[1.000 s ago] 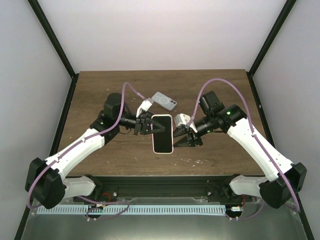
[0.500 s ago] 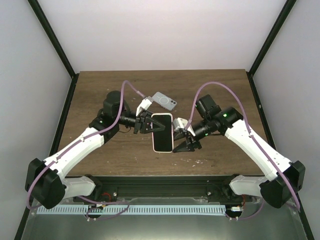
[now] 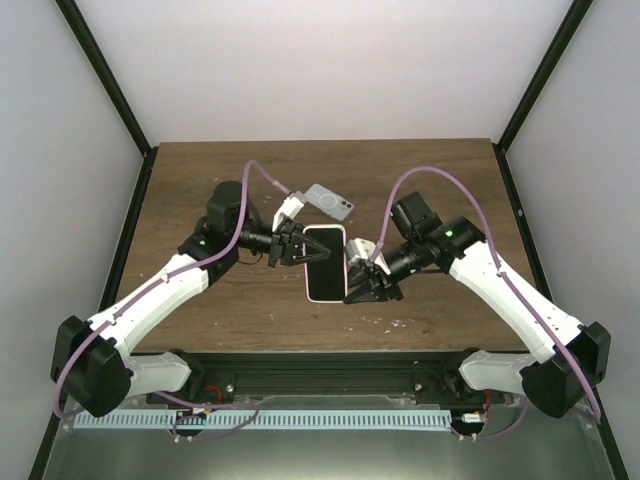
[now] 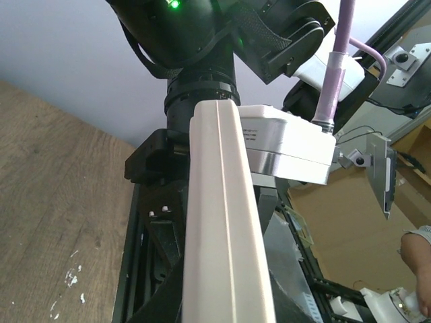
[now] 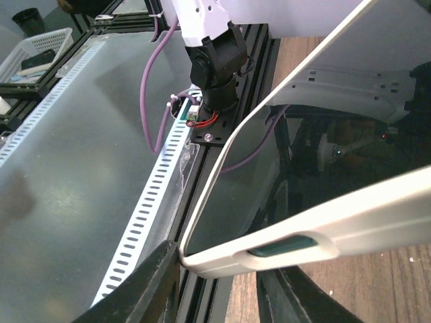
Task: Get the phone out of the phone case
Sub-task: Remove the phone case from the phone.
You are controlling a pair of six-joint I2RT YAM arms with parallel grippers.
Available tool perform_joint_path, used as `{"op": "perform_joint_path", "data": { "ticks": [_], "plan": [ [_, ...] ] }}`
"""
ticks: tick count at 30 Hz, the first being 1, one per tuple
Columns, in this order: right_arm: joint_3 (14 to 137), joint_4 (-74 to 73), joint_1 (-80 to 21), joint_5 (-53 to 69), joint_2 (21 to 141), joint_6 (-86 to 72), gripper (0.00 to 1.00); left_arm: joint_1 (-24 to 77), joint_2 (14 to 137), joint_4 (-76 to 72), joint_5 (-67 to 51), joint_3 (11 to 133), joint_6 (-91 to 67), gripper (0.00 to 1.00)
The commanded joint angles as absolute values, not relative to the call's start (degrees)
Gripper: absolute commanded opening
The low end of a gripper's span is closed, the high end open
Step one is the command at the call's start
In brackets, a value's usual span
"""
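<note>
We see the phone (image 3: 324, 268) sitting inside its pale pink phone case (image 4: 222, 222), screen up, over the middle of the counter (image 3: 200, 180); the left tool (image 3: 297, 247) is closed tight on the case's left long edge, at the end nearer the far edge; the right tool (image 3: 358, 288) is at the opposite long edge, toward the counter's near edge; in the right wrist view its fingers (image 5: 145, 289) stand on both sides of the case's rim, beside a side button (image 5: 283, 247) — whether they press the rim we cannot tell; a grey phone-shaped thing (image 3: 329, 202) lies flat on the counter, just beyond the case, toward the far edge.
</note>
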State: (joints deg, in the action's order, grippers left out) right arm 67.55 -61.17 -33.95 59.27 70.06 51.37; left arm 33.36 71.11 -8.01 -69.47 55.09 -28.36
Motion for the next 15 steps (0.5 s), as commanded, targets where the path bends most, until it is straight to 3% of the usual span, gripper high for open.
{"op": "perform_joint_path", "data": {
  "ticks": [1,6,15],
  "plan": [
    [67.51,-59.3,-34.52,59.97,68.8,52.93,0.3,33.53,71.82,-11.15,-71.72,56.87,-29.48,0.0],
    [67.49,-57.52,-34.63,57.82,67.26,55.35,0.22,33.53,72.45,-12.13,-72.04,56.92,-31.29,0.0],
    [68.44,-55.73,-35.24,53.72,67.86,58.6,0.18,34.47,74.4,-15.71,-73.72,56.62,-35.74,0.0]
  ]
}}
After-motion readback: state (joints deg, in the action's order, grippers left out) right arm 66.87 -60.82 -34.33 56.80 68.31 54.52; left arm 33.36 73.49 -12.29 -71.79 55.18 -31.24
